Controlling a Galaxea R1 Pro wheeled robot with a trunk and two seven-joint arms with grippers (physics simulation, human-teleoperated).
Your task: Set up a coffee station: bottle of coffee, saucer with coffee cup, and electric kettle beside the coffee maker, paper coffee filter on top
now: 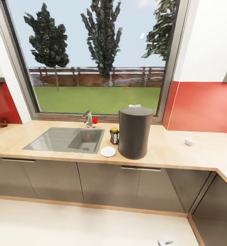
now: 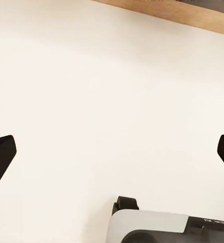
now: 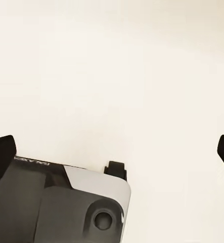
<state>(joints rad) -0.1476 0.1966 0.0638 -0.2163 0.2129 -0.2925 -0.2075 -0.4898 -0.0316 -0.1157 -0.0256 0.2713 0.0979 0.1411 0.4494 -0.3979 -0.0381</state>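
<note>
Coffee maker point(image 1: 135, 132): on the kitchen countertop point(image 1: 168, 152) near its front edge
Bottle of coffee point(image 1: 114, 135), saucer point(image 1: 108, 151): just beside it
Coffee cup point(image 1: 189, 141): well apart — toward the corner
Left gripper point(image 2: 112, 152), right gripper point(image 3: 112, 152): fingers spread wide — empty, above pale floor

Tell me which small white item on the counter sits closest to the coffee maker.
The flat round saucer, just off the coffee maker, in front of the bottle of coffee. The white cup sits far along the countertop.

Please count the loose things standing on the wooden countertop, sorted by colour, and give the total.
Dark: 2, the coffee maker and the bottle of coffee.
White: 2, the saucer and the coffee cup.
Total: 4
</note>
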